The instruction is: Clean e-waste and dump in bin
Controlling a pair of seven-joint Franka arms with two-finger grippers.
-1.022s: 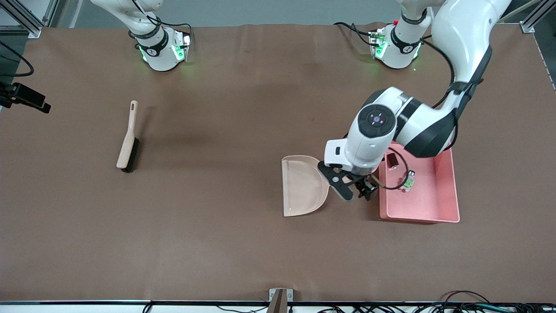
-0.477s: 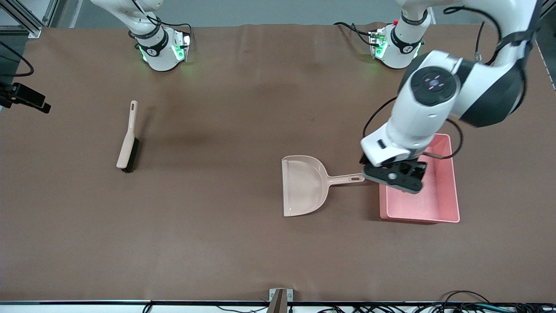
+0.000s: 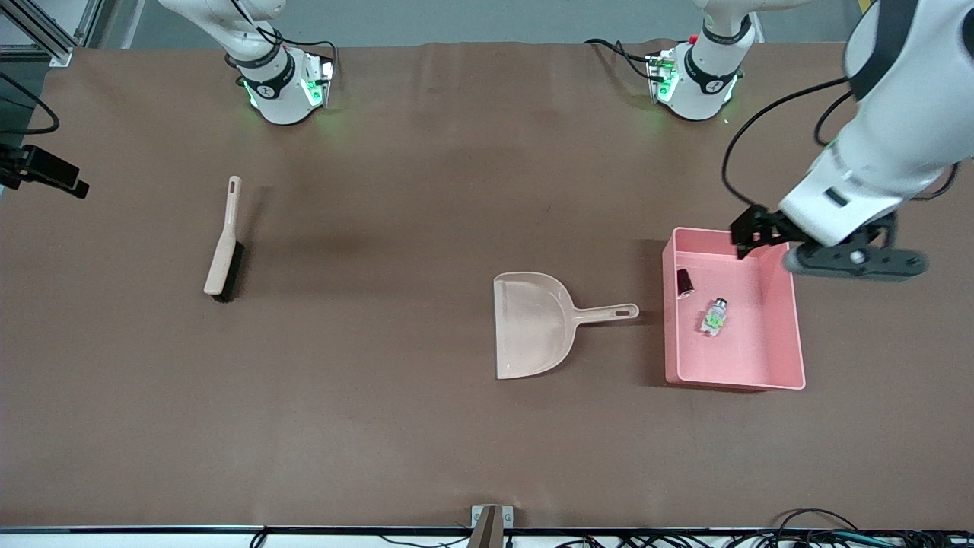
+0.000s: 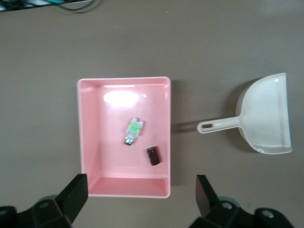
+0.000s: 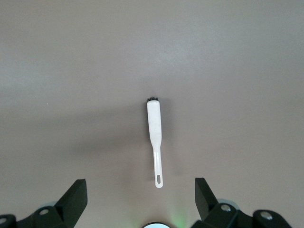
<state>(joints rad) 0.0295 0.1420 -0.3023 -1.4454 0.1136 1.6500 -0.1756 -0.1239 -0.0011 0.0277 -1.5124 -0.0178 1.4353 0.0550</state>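
Inside the bin (image 3: 776, 358): both e-waste bits. The whitish-grey component (image 3: 714, 316) with the green part lies mid-floor, the dark stubby cylinder (image 3: 685, 282) near the bin wall that faces the dustpan (image 3: 533, 323), farther from the front camera than the component. The two are near each other, not touching.

Dustpan sits flat on the table (image 3: 426, 426) beside the bin, toward the right arm's end, handle tip pointing at the bin wall, just short of it. Pan looks empty.

Left gripper (image 3: 825, 247) is up in the air over the bin's corner nearest the left arm's base, fingers (image 4: 76, 192) spread wide, holding nothing.

Brush (image 3: 224, 243) lies well apart from the bin, toward the right arm's end, bristles down. Right gripper (image 5: 140, 202) hangs high over the brush, fingers (image 5: 76, 194) released, empty; that arm waits.
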